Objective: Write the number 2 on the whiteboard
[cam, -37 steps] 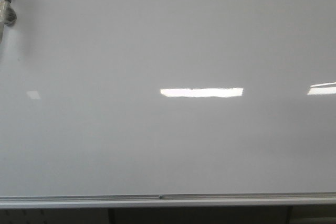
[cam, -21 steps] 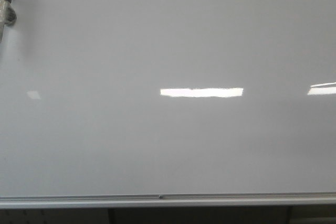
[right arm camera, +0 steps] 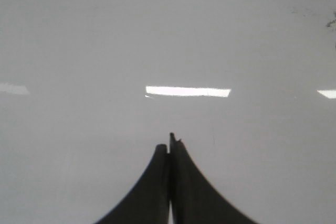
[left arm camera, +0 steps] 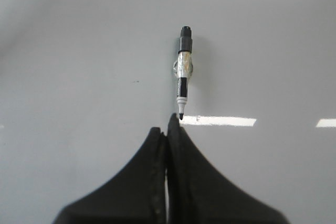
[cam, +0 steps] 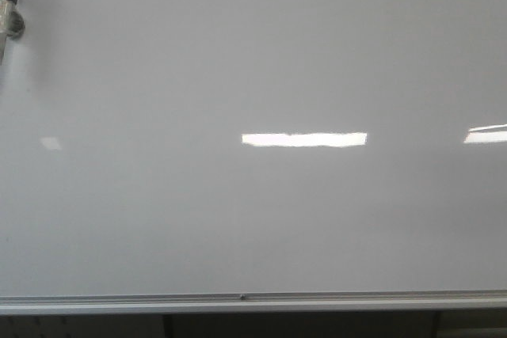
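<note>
1. No number 2 is on the whiteboard [cam: 253,61] yet; in the front view its glossy grey-white face is bare apart from bright rectangular reflections, so the writing has not begun.
2. One marker [left arm camera: 183,70] shows in the left wrist view, lying against the board with its dark cap end away from the gripper and its uncapped tip pointing toward it. The front view catches the same marker [cam: 9,1] at the far upper left corner.
3. Nothing has changed across the last second: the front view matches its earlier frames, the marker in the same place and the board just as blank. My reading is that the arms are paused before the pickup, and the task has made no progress.
4. Left gripper [left arm camera: 167,129]: jaws pressed together, empty, its tips just short of the marker's tip. It would have to open before it could take the pen.
5. Right gripper [right arm camera: 169,148]: jaws likewise closed on nothing, facing bare board.
6. Along the bottom of the front view runs the silver edge strip [cam: 253,300]. Between it and the marker lies wide open board, ample room for the digit; only the marker's corner is tight against the frame's left edge.
</note>
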You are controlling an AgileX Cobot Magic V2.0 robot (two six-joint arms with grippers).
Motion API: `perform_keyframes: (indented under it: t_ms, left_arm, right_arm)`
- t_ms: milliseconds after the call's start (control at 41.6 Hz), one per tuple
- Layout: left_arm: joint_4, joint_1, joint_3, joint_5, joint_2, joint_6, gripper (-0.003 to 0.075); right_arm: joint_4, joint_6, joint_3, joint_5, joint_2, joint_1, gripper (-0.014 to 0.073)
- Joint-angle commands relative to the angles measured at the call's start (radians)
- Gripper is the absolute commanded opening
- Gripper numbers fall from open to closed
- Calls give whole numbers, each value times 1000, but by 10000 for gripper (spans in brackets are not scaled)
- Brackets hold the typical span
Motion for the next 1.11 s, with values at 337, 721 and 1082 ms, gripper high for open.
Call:
perform_keyframes:
  t_ms: [337, 721, 1082]
  left_arm:
    - [-1, -7, -340, 101, -2, -2, -20]
    - [65, -7, -684, 451, 251, -2, -20]
    - [65, -7, -695, 501, 395, -2, -20]
  right_arm:
    - [-4, -11, -399, 165, 78, -6, -69]
    - [-5, -11, -642, 260, 334, -6, -69]
    - [-5, -11, -650, 304, 447, -6, -69]
